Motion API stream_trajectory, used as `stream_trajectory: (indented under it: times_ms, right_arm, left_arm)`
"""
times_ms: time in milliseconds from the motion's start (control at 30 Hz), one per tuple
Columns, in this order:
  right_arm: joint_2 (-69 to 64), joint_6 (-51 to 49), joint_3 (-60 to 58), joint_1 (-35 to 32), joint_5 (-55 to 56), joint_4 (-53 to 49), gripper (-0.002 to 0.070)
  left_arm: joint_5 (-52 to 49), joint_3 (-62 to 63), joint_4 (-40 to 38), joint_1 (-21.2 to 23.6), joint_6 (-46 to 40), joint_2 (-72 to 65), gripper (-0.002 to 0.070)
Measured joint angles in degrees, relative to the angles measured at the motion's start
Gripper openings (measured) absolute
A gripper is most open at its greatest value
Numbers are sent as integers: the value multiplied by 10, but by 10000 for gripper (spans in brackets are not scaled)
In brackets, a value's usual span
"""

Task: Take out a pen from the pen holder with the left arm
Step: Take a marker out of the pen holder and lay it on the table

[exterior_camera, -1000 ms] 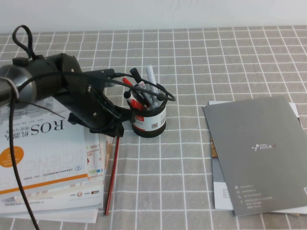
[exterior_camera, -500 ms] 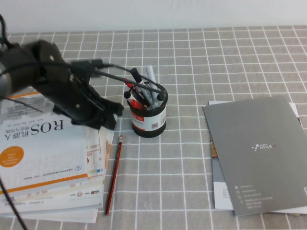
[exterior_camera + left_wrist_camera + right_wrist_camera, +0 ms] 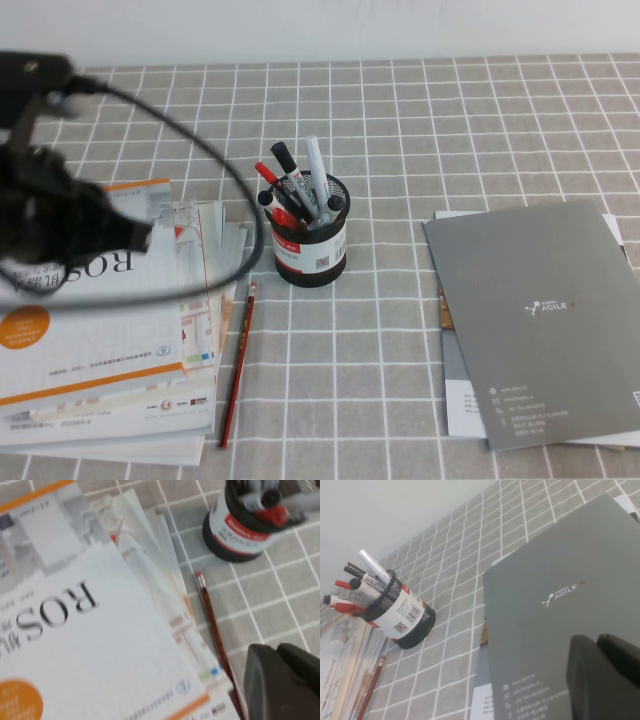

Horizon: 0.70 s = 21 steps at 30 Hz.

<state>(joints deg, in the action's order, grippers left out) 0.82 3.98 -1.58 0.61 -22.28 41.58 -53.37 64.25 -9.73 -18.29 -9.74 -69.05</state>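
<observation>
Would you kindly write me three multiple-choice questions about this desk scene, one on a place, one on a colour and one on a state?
1. Where is the red pencil?
A) flat on the table, between the book stack and the pen holder
B) inside the pen holder
C) on a plate

2. What colour is the booklet beneath the right claw?
A) yellow
B) grey
C) green

3. The left claw, above the book stack, is:
A) shut on a marker
B) wide open
C) shut and empty

Answers: A, it lies on the checked cloth beside the stack; B, the cover is plain grey; C, its tips meet with nothing between them.
</observation>
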Motion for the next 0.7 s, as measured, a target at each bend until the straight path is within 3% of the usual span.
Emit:
stream_trajectory:
  times_ms: [200, 333, 467, 700]
  right_arm:
    - [0, 0, 0, 0, 0, 0, -13]
    - [0, 0, 0, 0, 0, 0, -13]
    - [0, 0, 0, 0, 0, 0, -13]
    - [0, 0, 0, 0, 0, 0, -13]
  left_arm:
    - [-16, -90, -6, 0, 4, 120, 0]
    - [-94, -127, -23, 0, 4, 198, 0]
    - [-172, -135, -30, 0, 4, 251, 0]
    - [-185, -135, -13, 0, -24, 299, 0]
